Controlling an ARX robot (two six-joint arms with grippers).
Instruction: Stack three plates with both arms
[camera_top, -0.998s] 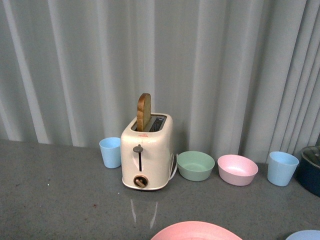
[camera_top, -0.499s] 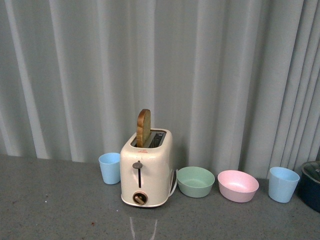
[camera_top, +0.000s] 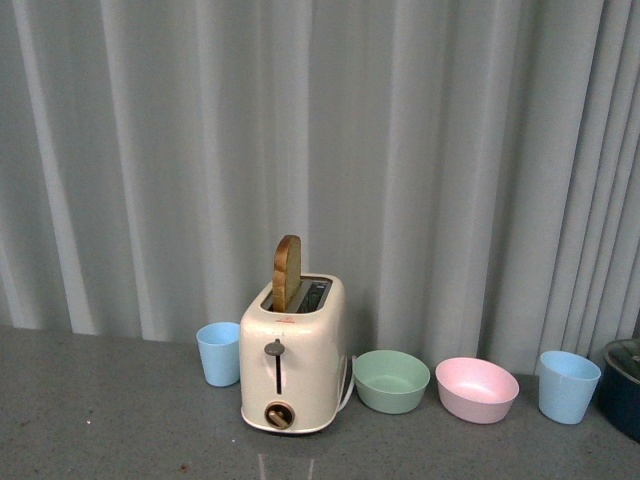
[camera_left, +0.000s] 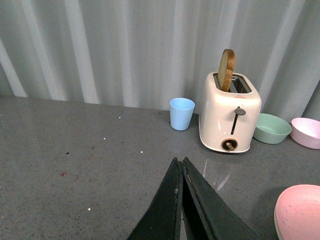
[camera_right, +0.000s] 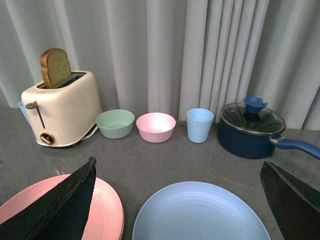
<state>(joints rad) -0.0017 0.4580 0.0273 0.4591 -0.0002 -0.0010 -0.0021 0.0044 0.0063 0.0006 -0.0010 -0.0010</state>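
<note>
A light blue plate (camera_right: 200, 215) lies flat on the grey table, below and between the wide-apart fingers of my open right gripper (camera_right: 177, 164). Beside it lies a pink plate (camera_right: 107, 210), partly hidden behind one dark finger (camera_right: 65, 210). A paler rim shows along the pink plate's edge. The pink plate (camera_left: 300, 212) also shows in the left wrist view, off to one side of my left gripper (camera_left: 180, 160). That gripper is shut on nothing above bare table. No plate or arm shows in the front view. A cream plate is not clearly in view.
At the back, along the grey curtain, stand a light blue cup (camera_top: 218, 353), a cream toaster (camera_top: 290, 370) holding a bread slice, a green bowl (camera_top: 391, 380), a pink bowl (camera_top: 477, 388) and another blue cup (camera_top: 568, 385). A dark blue lidded pot (camera_right: 252, 130) sits further right.
The front view has tilted upward: the toaster, cups and bowls sit lower in the picture, and the pink and blue plate edges have dropped out of its bottom.
</note>
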